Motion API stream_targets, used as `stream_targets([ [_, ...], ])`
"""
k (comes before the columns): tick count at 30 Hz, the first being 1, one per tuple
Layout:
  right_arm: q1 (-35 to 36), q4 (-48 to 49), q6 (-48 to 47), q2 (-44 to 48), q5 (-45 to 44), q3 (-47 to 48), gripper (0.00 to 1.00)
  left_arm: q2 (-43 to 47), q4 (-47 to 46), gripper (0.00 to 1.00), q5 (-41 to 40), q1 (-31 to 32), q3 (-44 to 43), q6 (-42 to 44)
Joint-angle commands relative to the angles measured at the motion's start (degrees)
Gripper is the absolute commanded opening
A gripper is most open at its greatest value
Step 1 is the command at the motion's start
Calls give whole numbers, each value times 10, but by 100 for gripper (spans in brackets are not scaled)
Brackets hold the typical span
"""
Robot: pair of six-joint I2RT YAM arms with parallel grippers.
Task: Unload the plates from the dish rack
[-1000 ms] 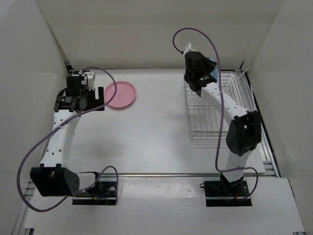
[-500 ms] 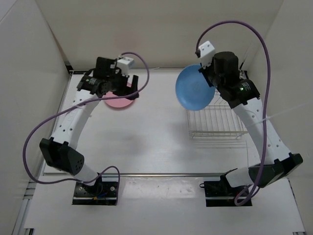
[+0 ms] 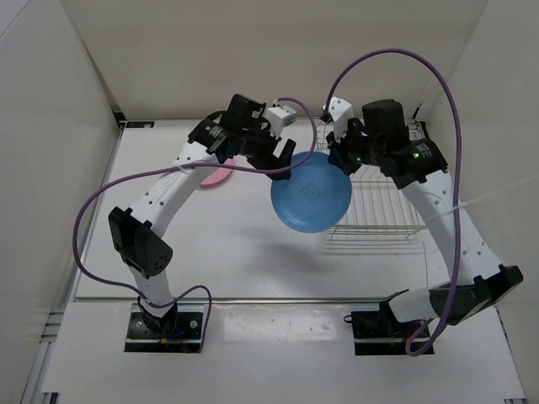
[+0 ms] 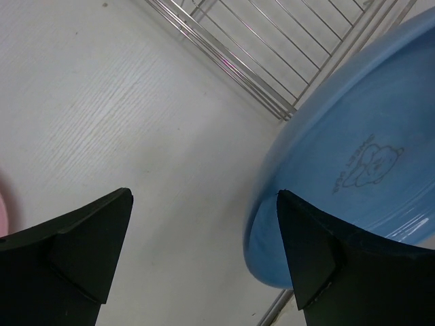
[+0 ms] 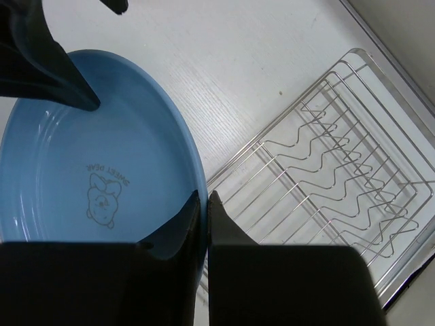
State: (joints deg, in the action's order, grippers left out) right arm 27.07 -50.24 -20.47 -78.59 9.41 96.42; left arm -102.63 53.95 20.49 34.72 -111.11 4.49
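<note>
My right gripper point(image 3: 338, 165) point(image 5: 204, 197) is shut on the rim of the light blue plate point(image 3: 311, 193) point(image 5: 95, 170), holding it in the air just left of the dish rack point(image 3: 381, 204) point(image 5: 340, 163). My left gripper point(image 3: 284, 160) point(image 4: 204, 194) is open at the plate's far-left edge. The plate's rim point(image 4: 262, 224) lies between its jaws, close to the right finger point(image 4: 319, 258). The pink plate point(image 3: 216, 176) lies flat on the table at the back left, mostly hidden under the left arm. A pink sliver of it point(image 4: 2, 210) shows in the left wrist view.
The silver wire rack has no plates in it and stands at the right side of the white table point(image 3: 227, 244). White walls close in the back and both sides. Purple cables loop above both arms.
The right arm has carried the blue plate leftward and toward the front. The left arm has swung right from the pink plate to the blue plate's edge.
</note>
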Motion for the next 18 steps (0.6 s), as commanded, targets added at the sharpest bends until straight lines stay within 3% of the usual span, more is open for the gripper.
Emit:
stream_targets([
  [1,-1,10,10,13,15,5,0,6,14,97,6,11,-21,5],
  [3,-1,10,10,13,10,5,0,6,14,89,6,11,-21,5],
  [7,-1,15,10,13,-5,-1,0,11,14,64,6,11,-10,11],
  [8,-1,15,10,13,-11,-1,0,11,14,48,6,11,-10,11],
  [10,-1,22,10,13,-11,-8,0,11,14,24,-1,11,-10,11],
  [12,-1,22,10,13,-18,-8,0,11,14,21,-1,11,-10,11],
  [14,-1,22,10,19,-18,-8,0,11,14,12,-1,11,-10,11],
  [18,-1,16,10,19,-18,-3,0,6,14,12,11,11,-16,6],
])
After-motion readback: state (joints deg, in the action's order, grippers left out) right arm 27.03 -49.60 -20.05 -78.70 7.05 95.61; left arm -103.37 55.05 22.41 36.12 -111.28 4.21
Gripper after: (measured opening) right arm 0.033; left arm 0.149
